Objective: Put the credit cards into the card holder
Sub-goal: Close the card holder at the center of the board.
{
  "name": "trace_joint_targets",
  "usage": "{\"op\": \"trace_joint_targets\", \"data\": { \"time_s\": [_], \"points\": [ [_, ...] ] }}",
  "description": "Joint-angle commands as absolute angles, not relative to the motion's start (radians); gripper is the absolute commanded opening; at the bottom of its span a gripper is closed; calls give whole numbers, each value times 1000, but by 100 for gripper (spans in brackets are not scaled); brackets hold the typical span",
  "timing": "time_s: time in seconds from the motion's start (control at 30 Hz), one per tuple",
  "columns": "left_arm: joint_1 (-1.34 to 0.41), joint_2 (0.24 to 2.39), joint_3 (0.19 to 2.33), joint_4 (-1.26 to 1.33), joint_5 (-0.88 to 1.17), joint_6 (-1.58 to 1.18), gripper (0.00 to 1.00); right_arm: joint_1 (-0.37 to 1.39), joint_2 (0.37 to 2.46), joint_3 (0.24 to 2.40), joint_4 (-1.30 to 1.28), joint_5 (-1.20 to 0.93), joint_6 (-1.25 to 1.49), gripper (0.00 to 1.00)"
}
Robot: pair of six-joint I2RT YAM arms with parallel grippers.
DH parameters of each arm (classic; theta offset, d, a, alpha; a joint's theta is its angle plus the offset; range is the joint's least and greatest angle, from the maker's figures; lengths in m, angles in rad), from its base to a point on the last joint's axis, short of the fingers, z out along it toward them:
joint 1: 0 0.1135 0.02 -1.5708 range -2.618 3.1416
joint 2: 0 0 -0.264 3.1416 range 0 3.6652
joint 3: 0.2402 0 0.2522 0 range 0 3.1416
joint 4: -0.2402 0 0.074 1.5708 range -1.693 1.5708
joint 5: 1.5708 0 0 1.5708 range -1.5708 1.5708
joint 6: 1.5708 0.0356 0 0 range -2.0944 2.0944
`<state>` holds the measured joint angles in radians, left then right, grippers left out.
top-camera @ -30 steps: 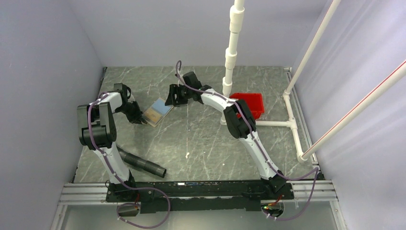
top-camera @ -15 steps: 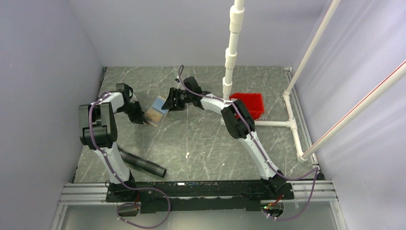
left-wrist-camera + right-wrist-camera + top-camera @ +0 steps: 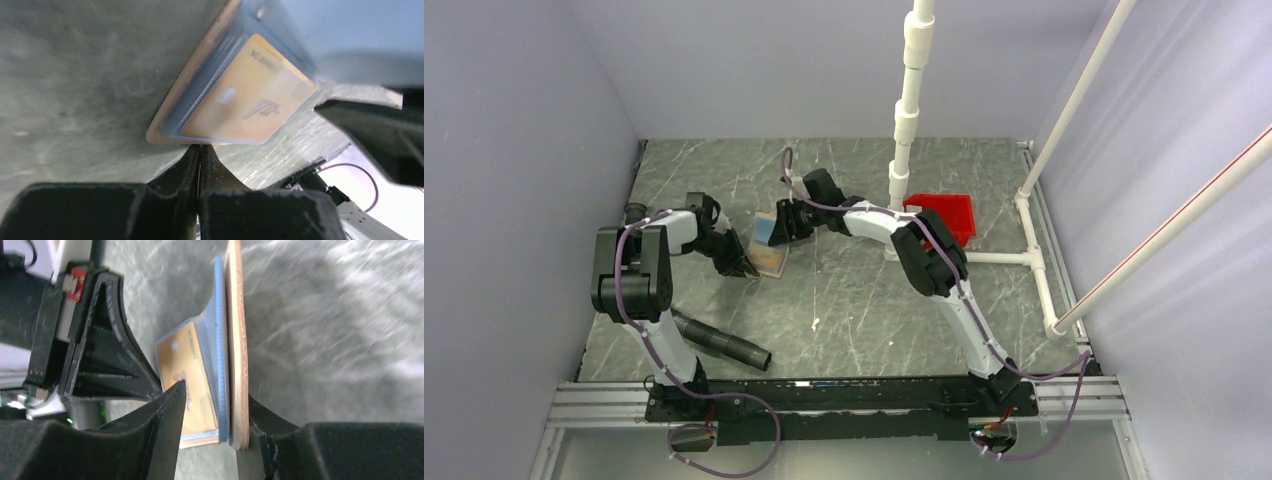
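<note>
The card holder [image 3: 772,252] is a tan wallet with a bluish-grey inside, left of the table's middle. My right gripper [image 3: 782,228] holds its far end; in the right wrist view its jaws [image 3: 216,392] straddle the tan flap [image 3: 236,340] and the blue pocket. A pale yellow-tan credit card [image 3: 187,375] sits in the pocket and sticks out part way. My left gripper [image 3: 746,266] is shut and empty, its tips [image 3: 200,147] touching the holder's edge [image 3: 185,95] just below the card [image 3: 240,105]. Part of another card is in view in the red tray.
A red plastic tray [image 3: 944,215] stands at the right, beside a white pipe post [image 3: 904,120] and pipe frame. A black ribbed hose [image 3: 719,342] lies near the left arm's base. Grey walls enclose the marbled table.
The holder has shifted right and towards the front, still in my right gripper. My left gripper has followed to the right, and its shut tips now meet the holder's edge.
</note>
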<state>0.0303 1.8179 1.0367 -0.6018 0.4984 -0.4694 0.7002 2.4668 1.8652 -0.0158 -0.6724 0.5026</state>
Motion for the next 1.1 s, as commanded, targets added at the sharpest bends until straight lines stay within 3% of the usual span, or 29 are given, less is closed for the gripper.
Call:
{"op": "trace_joint_targets", "data": {
  "time_s": [0.0, 0.23, 0.33, 0.47, 0.67, 0.97, 1.07],
  "points": [
    [-13, 1767, 968, -557, 595, -530, 6, 765, 2244, 1688, -18, -543, 204, 42],
    [-21, 1652, 864, -524, 654, -554, 33, 845, 2077, 1418, 75, -397, -75, 44],
    [-20, 1617, 833, -532, 653, -556, 41, 898, 2040, 1362, 78, -279, -133, 51],
    [-19, 1549, 776, -524, 651, -590, 43, 967, 2026, 1342, 59, -132, -144, 57],
    [-14, 1415, 725, -575, 605, -637, 49, 1001, 1988, 1313, 30, -84, -97, 61],
    [-3, 1332, 705, -585, 538, -655, 38, 996, 1921, 1186, 160, -298, -4, 66],
    [-3, 1327, 704, -602, 522, -659, 46, 975, 1930, 1168, 216, -351, 85, 66]
  ]
}}
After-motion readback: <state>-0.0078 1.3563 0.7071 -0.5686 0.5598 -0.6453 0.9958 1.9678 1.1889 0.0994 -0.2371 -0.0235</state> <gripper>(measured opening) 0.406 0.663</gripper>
